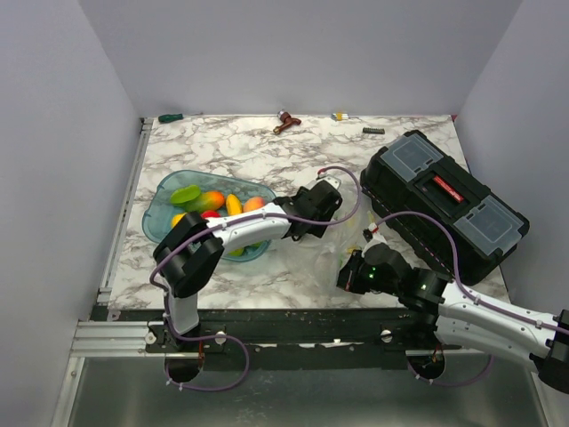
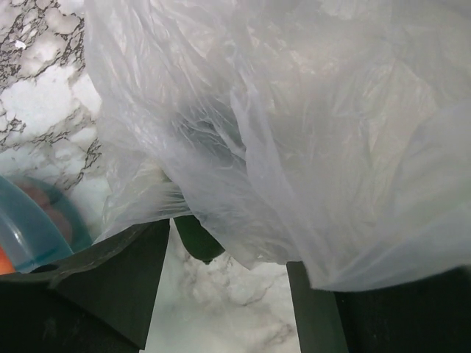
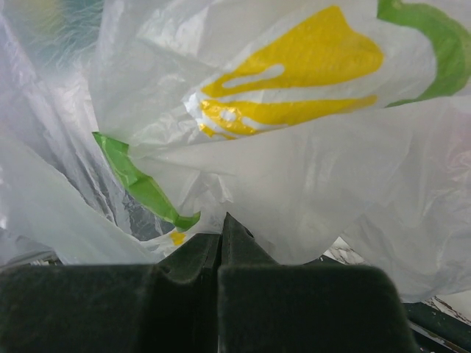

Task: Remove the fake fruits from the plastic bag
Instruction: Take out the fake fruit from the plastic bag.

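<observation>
Right end effector (image 3: pixel 222 219) is clenched on a fold of the bag (image 3: pixel 309 191), near centre of the desk (image 1: pixel 231 147). Left end effector (image 2: pixel 228 248) is released, its fingers apart under the bag. Fruits (image 1: pixel 213 203) lie in the tray (image 1: pixel 151 224), left. A dark green shape (image 2: pixel 195 239) under the bag is hard to make out.

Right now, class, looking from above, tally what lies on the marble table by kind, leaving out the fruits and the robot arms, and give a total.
teal tray: 1
plastic bag: 1
black toolbox: 1
small loose items at the far edge: 4 (green-handled tool, reddish tool, yellowish piece, black piece)
Total: 7
</observation>
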`<move>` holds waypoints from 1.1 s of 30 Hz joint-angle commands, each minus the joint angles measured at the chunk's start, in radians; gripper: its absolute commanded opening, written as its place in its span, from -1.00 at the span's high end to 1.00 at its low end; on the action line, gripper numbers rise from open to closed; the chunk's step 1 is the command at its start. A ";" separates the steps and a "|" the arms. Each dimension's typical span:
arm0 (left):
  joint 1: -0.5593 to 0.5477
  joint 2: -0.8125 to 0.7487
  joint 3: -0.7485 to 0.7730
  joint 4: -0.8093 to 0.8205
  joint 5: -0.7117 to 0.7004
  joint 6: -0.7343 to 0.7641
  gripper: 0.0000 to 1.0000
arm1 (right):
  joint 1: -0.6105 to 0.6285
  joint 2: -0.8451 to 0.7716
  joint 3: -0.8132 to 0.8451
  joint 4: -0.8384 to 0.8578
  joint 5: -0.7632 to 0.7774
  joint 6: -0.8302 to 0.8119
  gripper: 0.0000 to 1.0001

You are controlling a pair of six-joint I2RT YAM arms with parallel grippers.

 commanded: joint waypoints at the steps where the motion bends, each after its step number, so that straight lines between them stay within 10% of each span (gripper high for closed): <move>1: 0.015 0.076 0.045 0.014 -0.045 0.048 -0.26 | 0.000 -0.010 0.010 -0.011 -0.007 -0.014 0.99; 9: 0.047 0.150 0.069 0.051 0.020 0.041 -0.15 | 0.000 -0.004 0.005 -0.008 -0.007 -0.012 0.99; 19: 0.047 0.085 0.041 0.072 0.107 0.043 0.64 | 0.000 -0.013 0.009 -0.014 -0.001 -0.010 0.99; 33: 0.047 -0.195 -0.200 0.123 0.567 -0.027 0.94 | 0.000 -0.061 0.029 -0.083 0.063 -0.016 0.99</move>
